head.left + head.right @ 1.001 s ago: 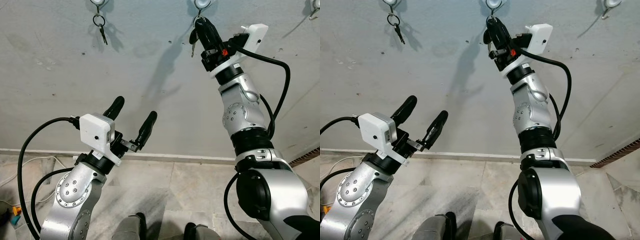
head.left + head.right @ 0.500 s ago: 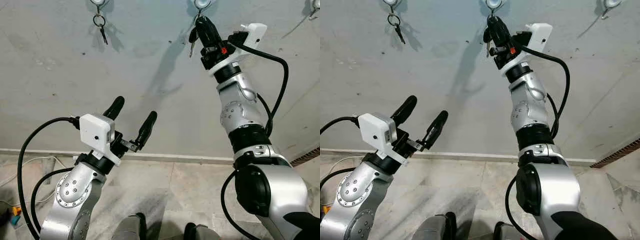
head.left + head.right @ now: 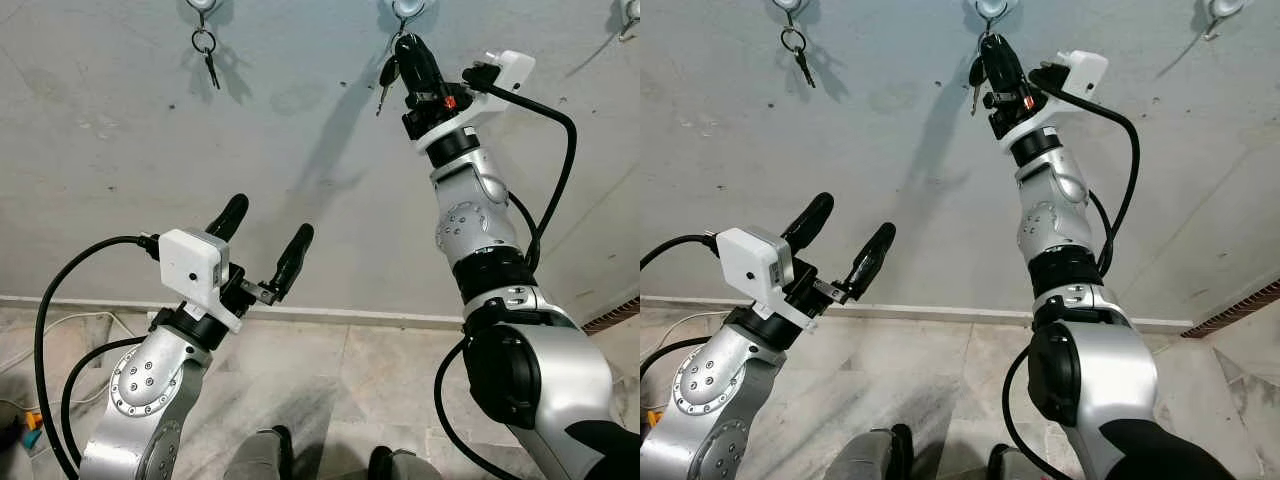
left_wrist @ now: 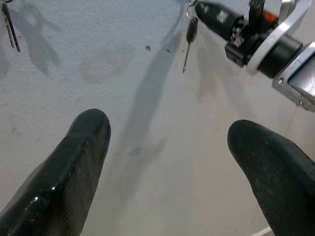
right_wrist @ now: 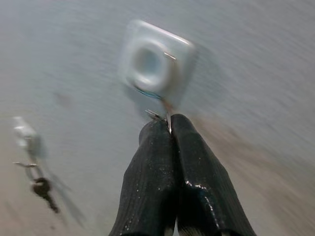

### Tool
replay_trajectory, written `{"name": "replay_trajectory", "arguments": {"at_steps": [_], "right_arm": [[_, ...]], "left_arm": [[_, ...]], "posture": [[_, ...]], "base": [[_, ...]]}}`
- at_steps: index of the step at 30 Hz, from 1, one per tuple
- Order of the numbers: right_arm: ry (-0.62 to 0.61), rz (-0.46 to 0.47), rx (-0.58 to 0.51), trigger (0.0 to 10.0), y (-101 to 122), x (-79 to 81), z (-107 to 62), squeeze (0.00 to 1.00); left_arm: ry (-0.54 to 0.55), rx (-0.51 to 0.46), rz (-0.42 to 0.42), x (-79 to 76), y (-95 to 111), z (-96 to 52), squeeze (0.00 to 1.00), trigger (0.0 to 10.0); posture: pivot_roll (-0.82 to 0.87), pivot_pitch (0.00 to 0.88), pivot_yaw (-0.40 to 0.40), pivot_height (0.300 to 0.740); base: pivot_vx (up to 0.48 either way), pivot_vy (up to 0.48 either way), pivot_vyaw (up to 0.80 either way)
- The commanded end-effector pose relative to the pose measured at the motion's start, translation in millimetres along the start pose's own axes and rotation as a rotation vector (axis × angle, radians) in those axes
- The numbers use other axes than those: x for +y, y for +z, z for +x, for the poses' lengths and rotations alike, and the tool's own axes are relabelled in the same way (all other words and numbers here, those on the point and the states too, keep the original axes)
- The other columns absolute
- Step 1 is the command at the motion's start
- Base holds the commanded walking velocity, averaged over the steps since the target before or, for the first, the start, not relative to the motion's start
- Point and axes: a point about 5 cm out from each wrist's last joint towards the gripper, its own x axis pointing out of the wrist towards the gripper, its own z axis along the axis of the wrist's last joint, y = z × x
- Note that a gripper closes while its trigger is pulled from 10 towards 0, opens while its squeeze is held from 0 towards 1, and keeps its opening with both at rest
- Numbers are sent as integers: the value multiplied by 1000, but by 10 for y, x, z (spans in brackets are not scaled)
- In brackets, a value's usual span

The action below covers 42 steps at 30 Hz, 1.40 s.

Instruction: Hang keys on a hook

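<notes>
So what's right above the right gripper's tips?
The middle hook on the wall. The right gripper pinches the key ring just under it; whether the ring is on the hook is hidden.

The blurred hook (image 5: 155,66) may touch the key ring (image 5: 165,114), mostly hidden between the fingers (image 5: 152,172).

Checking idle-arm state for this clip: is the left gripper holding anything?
No. The left gripper hangs open before the wall, with nothing between its fingers.

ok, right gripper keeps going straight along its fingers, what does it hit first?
Probably the white wall hook: the right gripper, shut on the key ring, points straight at it, just short. Exact gap is unclear through the blur.
</notes>
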Motion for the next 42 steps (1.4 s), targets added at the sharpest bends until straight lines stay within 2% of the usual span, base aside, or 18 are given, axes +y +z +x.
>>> {"name": "replay_trajectory", "arguments": {"at_steps": [1,16,17,20,27,32,34,37,40,42], "right_arm": [[-26,16,6,10000,-19,-27,-15,0],[-63,25,35,10000,-112,-63,-84,0],[-68,21,39,10000,-119,-64,-88,976],[-83,-25,52,10000,-143,-64,-103,1000],[-86,-65,71,10000,-157,-59,-108,1000],[-92,-166,78,10000,-141,-66,-133,1000],[-95,-175,77,10000,-137,-72,-140,1000],[-127,-256,81,10000,-114,-135,-208,1000],[-132,-288,85,10000,-110,-151,-232,1000],[-193,-407,128,10000,-130,-276,-385,1000]], "left_arm": [[1,16,7,0,-7,-33,0,10000],[0,19,7,0,-9,-32,0,10000],[0,19,7,1,-10,-31,0,10000],[0,19,7,-1,-11,-28,0,10000],[1,20,7,-1,-15,-25,0,10000],[0,18,5,-11,-26,-10,0,10000],[0,18,5,-12,-29,-8,0,10000],[0,18,0,-16,-57,9,0,10000],[1,20,-2,-18,-73,13,0,10000],[12,34,1,-7,-137,13,0,10000]], "posture": [[249,231,56,740],[246,233,59,740],[245,233,58,740],[245,233,58,740],[242,233,59,740],[229,229,54,740],[229,229,54,740],[215,225,49,740],[203,222,46,740],[185,216,42,740]], "base": [[0,0,0],[0,0,0],[0,0,0],[0,0,0],[0,0,0],[0,0,0],[0,0,0],[0,0,0],[0,0,0],[0,0,0]]}}
